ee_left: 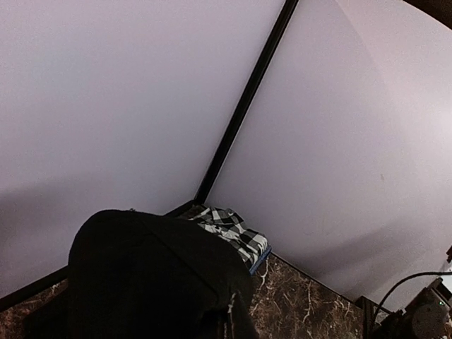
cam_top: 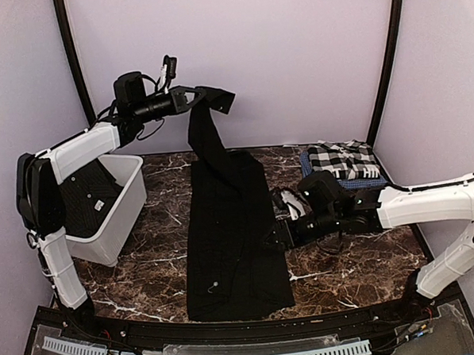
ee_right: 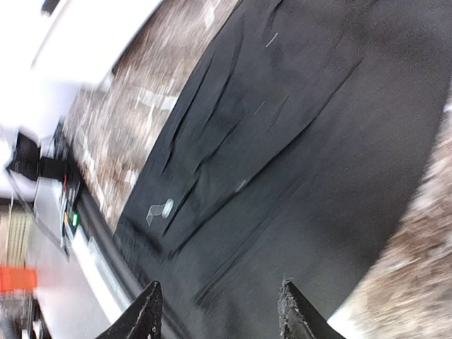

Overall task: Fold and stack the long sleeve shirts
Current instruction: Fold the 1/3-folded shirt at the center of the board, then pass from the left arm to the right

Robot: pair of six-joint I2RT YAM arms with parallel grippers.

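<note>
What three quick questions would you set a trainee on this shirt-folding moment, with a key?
1. True or false: the left gripper holds one end of the black shirt up off the table.
2. Where does the folded checked shirt lie? A: in the left gripper. B: at the far right of the table. C: under the black shirt.
3. Fill in: the right gripper, over the black shirt, has its jaws ____ with nothing between them.

Key: 1 true; 2 B; 3 open.
</note>
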